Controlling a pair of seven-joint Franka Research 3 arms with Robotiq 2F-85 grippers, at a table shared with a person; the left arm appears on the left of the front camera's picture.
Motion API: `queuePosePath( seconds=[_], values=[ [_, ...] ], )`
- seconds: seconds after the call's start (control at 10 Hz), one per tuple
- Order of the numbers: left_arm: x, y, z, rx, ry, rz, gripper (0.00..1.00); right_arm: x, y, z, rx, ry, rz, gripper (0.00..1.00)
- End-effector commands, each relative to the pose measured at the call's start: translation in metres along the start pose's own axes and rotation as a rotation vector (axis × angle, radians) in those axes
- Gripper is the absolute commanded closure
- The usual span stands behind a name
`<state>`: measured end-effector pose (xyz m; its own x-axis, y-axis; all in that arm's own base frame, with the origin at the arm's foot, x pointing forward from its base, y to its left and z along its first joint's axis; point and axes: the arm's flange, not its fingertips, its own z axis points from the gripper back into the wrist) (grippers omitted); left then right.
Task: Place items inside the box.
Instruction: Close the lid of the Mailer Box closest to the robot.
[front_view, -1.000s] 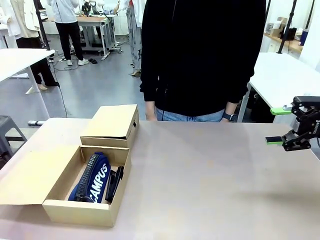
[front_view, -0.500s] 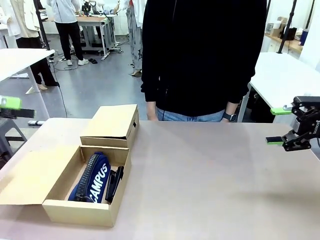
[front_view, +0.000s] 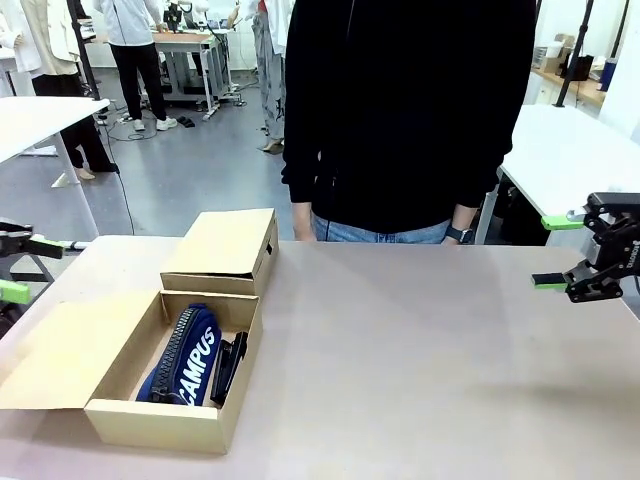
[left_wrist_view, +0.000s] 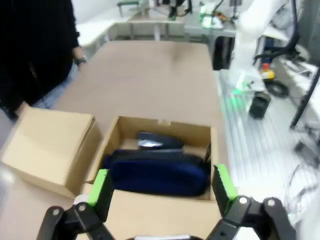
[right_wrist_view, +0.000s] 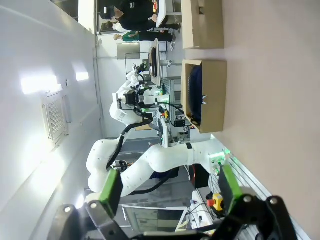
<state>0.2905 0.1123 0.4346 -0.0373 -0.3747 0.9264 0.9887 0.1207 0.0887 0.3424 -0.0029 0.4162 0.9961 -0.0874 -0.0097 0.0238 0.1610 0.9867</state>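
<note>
Cardboard, plain brown, forms an open box (front_view: 170, 375) near the robot's left corner of a tan table (front_view: 420, 350). Its lid flap lies flat to the left. A second, closed cardboard box (front_view: 222, 250) sits just behind it, touching or nearly so.

Inside the open box lies a navy zip pouch (front_view: 185, 355) lettered "CAMPUS", lengthwise along the left side. Beside it, against the right wall, is a black item (front_view: 231, 366), possibly a stapler; it is too small to be sure. In the left wrist view the pouch (left_wrist_view: 159, 172) lies across the box with the dark item (left_wrist_view: 157, 141) behind it.

The left gripper (front_view: 20, 268) is at the far left edge of the front view, above the table's edge. Its green-padded fingers (left_wrist_view: 100, 192) are spread wide with nothing between them, looking down at the open box.

The right gripper (front_view: 560, 252) hangs at the far right edge, well apart from the box. Its fingers (right_wrist_view: 111, 192) are spread to their widest and hold nothing.

A person in a black top (front_view: 410, 110) and jeans stands at the far side, arms at their sides.

No loose items lie on the table, so the packing step looks largely done, or paused until more items arrive. The next move probably calls for an item to be handed over or set down within reach, or else for the flap to be closed.
</note>
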Motion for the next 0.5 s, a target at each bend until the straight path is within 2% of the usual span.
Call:
queuePosePath(
  seconds=[0.0, 0.1, 0.2, 0.4],
  values=[
    [-0.029, -0.005, 0.012, 0.132, -0.168, -0.687, 0.0, -0.003, 0.003, 0.003, -0.003, 0.011, -0.013, 0.0],
    [-0.022, 0.002, 0.02, 0.215, -0.137, -0.743, 0.0, -0.003, 0.003, 0.003, -0.003, 0.011, -0.013, 0.0],
    [-0.011, -0.001, 0.01, 0.033, -0.013, -0.156, 0.0, -0.003, 0.003, 0.003, -0.003, 0.011, -0.013, 0.0],
    [-0.011, -0.001, 0.01, 0.033, -0.013, -0.156, 0.0, -0.003, 0.003, 0.003, -0.003, 0.011, -0.013, 0.0]
  ],
)
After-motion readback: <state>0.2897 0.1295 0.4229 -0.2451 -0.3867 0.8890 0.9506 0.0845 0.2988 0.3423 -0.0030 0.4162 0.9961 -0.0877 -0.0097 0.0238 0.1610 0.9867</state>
